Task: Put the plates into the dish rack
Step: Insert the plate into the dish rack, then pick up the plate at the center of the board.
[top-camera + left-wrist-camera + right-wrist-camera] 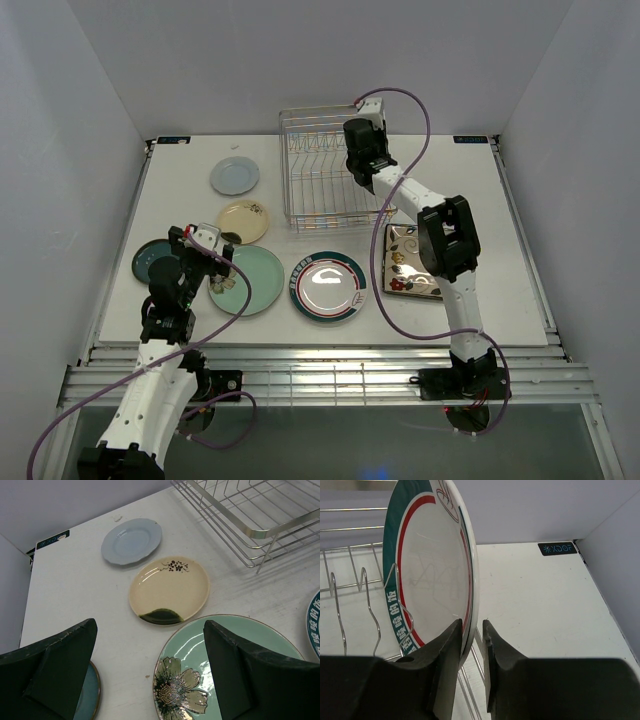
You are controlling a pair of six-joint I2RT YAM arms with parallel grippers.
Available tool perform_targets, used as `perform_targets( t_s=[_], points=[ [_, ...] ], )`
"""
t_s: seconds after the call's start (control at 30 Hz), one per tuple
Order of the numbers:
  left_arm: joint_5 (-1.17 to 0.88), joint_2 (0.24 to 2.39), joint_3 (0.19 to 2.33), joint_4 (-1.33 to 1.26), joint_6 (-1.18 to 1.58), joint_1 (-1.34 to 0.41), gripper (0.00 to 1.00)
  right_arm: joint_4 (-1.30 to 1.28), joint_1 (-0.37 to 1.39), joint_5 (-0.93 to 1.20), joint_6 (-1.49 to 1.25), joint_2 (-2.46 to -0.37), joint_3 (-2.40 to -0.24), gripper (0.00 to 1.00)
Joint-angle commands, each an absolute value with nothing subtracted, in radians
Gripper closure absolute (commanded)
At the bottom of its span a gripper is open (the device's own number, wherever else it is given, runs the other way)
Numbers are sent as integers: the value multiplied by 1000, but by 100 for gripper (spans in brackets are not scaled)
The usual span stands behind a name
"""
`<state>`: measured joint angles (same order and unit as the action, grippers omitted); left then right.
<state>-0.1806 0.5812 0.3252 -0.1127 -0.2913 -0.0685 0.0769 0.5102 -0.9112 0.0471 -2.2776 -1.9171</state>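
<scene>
A white plate with a teal and red rim (435,570) stands on edge between the prongs of the dish rack (318,190) (350,605). My right gripper (471,625) (362,165) straddles its rim, slightly open, with a gap at the right finger. On the table lie a second teal-rimmed plate (328,286), a pale green plate (250,280) (190,647), a cream plate (243,222) (169,591), a blue-grey plate (234,176) (131,541), a dark teal plate (150,258) (92,695) and a square floral plate (400,265). My left gripper (150,625) (205,245) hangs open and empty over the gap between the green and teal plates.
The rack (250,515) stands at the back middle of the white table (500,230). My right arm reaches over the square floral plate and hides part of it. White walls close in both sides and the back.
</scene>
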Motion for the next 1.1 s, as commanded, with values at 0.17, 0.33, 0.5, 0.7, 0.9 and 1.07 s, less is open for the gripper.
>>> perform_targets(
  t_s=[0.17,0.33,0.5,0.7,0.9,1.07],
  points=[
    [-192,575,353,-110,-299,-72,2,121,511,-923,23,-2184,-1901,69],
    [-190,569,351,-110,-299,-72,2,126,512,-916,15,-2155,-1872,59],
    [-190,572,351,-110,-299,-72,2,146,511,-900,-4,-2089,-1807,54],
    [-187,571,351,-112,-299,-72,2,158,514,-873,-40,-2016,-1729,51],
    [-181,566,351,-112,-299,-72,2,161,515,-853,-69,-1950,-1655,46],
    [-183,558,348,-114,-301,-72,2,156,515,-821,-103,-1887,-1597,42]
  ],
)
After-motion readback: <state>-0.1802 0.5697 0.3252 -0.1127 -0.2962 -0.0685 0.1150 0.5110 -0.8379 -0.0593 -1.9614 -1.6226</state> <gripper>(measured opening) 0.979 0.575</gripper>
